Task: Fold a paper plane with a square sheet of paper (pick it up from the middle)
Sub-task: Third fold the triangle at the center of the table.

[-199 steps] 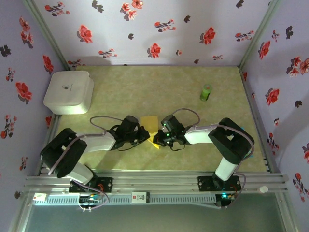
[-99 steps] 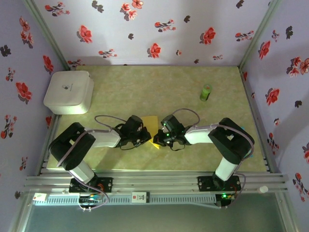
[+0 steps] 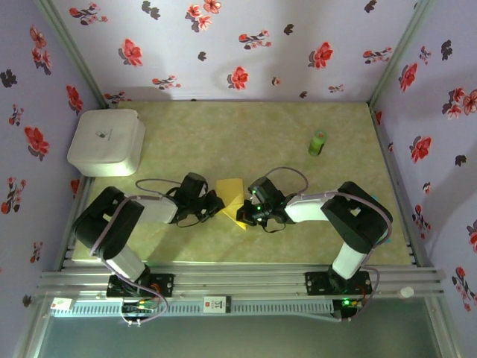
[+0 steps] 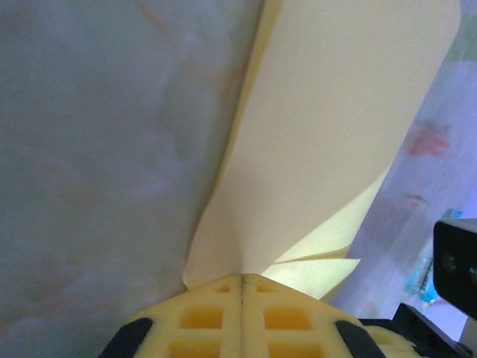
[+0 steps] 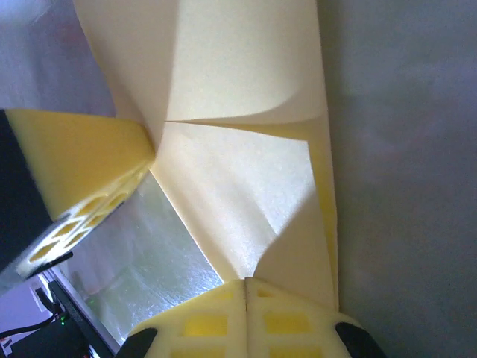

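Note:
The square sheet of paper (image 3: 231, 194) is bright yellow, creased and folded into overlapping flaps, and lies between my two grippers at the table's middle front. On its left edge my left gripper (image 3: 215, 203) is shut; in the left wrist view the jaws (image 4: 242, 277) pinch a corner of the paper (image 4: 328, 142), which rises away from them. My right gripper (image 3: 244, 215) is shut on the lower right edge. Its jaws (image 5: 244, 281) clamp the paper (image 5: 238, 186) at a crease, and a left-gripper finger (image 5: 82, 164) presses the sheet at the left.
A white rounded box (image 3: 106, 142) stands at the back left of the table. A small green cylinder (image 3: 318, 142) stands upright at the back right. Flowered walls close in three sides, and a metal rail (image 3: 238, 282) runs along the near edge.
My left gripper has drawn back to the left with its corner of the paper, so more yellow shows between the grippers. The right gripper has stayed where it was.

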`<action>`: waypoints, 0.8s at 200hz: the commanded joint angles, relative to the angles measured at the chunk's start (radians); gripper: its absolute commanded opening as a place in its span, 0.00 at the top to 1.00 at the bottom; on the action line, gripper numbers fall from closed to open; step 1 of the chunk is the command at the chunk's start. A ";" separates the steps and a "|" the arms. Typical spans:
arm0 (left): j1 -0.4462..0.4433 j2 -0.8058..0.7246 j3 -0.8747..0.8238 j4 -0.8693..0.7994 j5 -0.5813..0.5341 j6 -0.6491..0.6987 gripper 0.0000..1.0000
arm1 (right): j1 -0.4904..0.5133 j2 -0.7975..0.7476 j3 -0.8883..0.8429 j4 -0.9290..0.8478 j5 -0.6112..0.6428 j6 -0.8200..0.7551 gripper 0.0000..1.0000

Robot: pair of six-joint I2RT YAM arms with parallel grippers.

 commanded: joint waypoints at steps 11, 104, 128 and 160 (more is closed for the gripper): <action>0.082 -0.003 -0.044 -0.101 -0.076 0.053 1.00 | -0.008 0.030 -0.036 -0.140 0.047 -0.021 1.00; 0.046 -0.189 0.012 -0.122 -0.014 0.091 1.00 | -0.014 0.025 -0.005 -0.181 0.043 -0.065 1.00; 0.012 -0.131 0.023 -0.045 0.034 0.088 1.00 | -0.016 0.023 0.001 -0.189 0.046 -0.069 1.00; -0.015 -0.030 0.052 0.002 0.059 0.079 1.00 | -0.018 0.020 0.001 -0.191 0.043 -0.071 1.00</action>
